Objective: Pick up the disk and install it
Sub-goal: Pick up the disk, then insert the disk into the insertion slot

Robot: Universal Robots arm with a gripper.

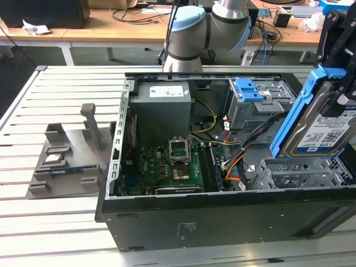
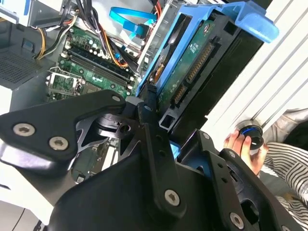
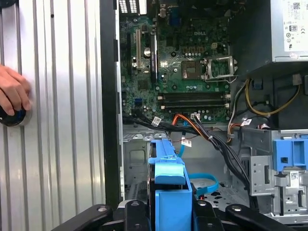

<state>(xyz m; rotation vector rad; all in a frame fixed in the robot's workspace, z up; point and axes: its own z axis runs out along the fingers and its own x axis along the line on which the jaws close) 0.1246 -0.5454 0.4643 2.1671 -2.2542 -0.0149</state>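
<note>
Your claw (image 1: 340, 99) is clamped on the disk (image 1: 322, 130). The disk hangs tilted above the open case (image 1: 167, 222), its long axis slanting up toward the exterior view's right. Its lower end sits just over the empty drive cage (image 1: 303, 169). Loose cables (image 1: 236, 161) crowd the cage on the exterior view's left, so room there is tight.
</note>
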